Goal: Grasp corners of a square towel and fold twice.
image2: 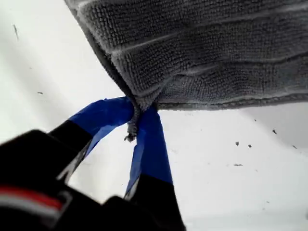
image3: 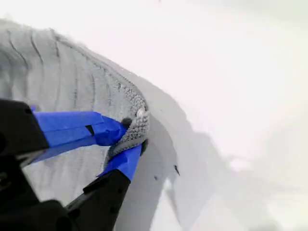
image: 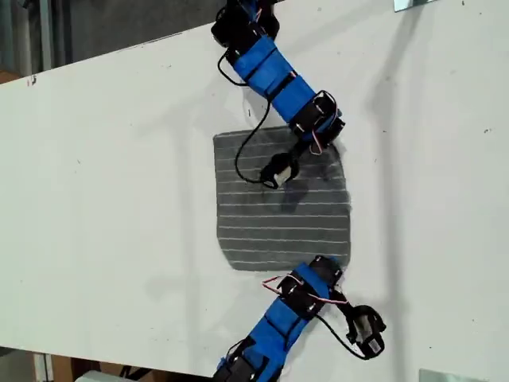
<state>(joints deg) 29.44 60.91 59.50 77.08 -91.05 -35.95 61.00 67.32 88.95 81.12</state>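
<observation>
Both grippers pinched on corners [image2: 137,103] of soft, limp striped towel [image: 282,211] mid-table [image: 103,199]: first gripper [image2: 136,120], second gripper [image3: 131,139]; light cloth, will sag, keep corner holds.

My first gripper [image2: 137,118] has its blue jaws closed on a towel [image2: 207,53] corner. My second gripper [image3: 127,142] likewise pinches a corner. In the exterior view the first is the upper arm and the second the lower.
</observation>
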